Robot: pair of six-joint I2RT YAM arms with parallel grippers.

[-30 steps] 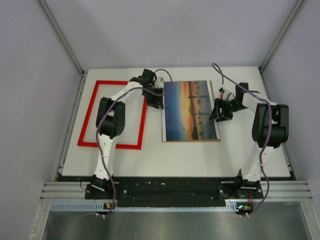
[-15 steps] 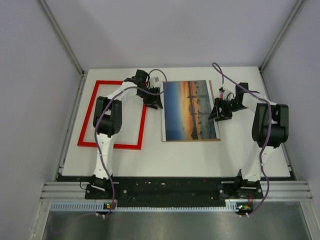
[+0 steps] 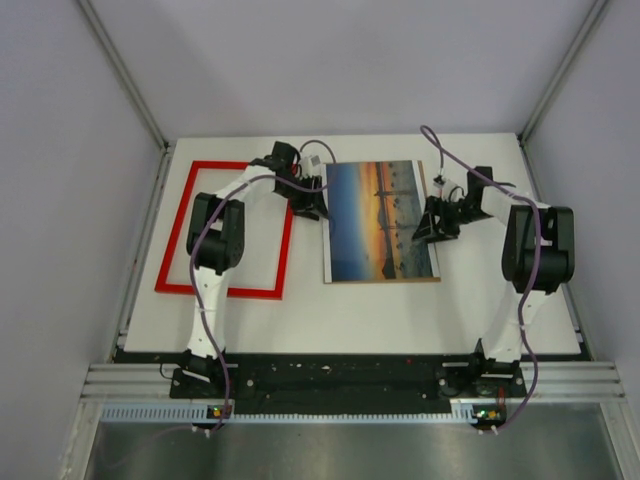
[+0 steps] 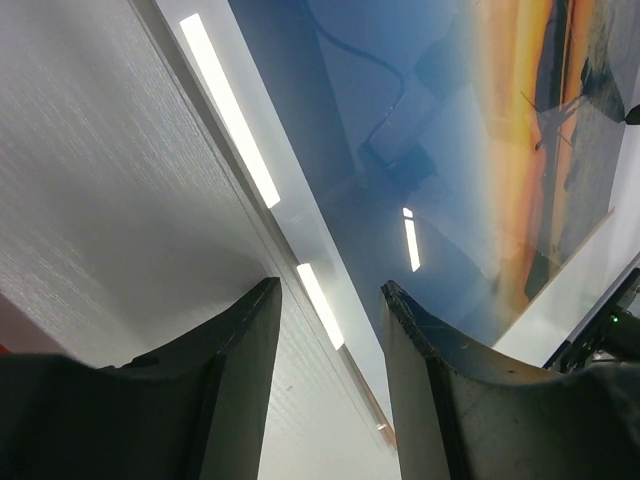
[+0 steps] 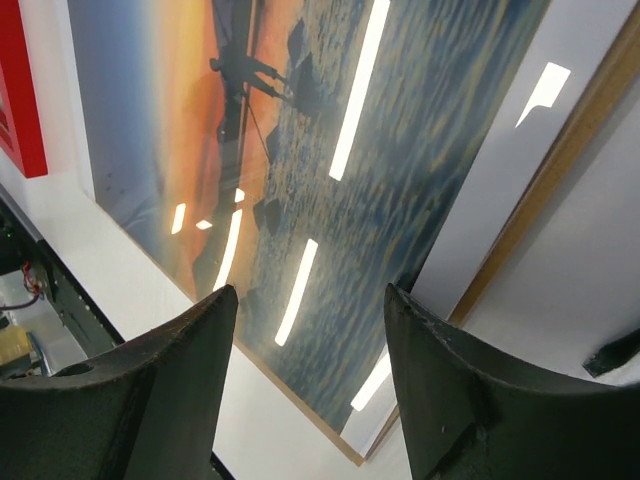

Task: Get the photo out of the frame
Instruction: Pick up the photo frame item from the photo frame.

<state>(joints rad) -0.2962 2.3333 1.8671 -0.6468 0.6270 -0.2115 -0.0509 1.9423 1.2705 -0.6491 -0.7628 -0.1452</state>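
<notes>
The photo (image 3: 382, 221) is seen flat on a brown board (image 5: 520, 215), between the left claw (image 3: 312, 208) and right claw (image 3: 425, 228). Both are parted and empty. The frame (image 3: 180, 225) is left behind the left claw. The photo is judged light, limp and slick, so it is best pinched at an edge.

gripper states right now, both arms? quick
Left gripper: open, holding nothing, at the left edge of the photo.
Right gripper: open, holding nothing, at the photo's right edge.
</notes>
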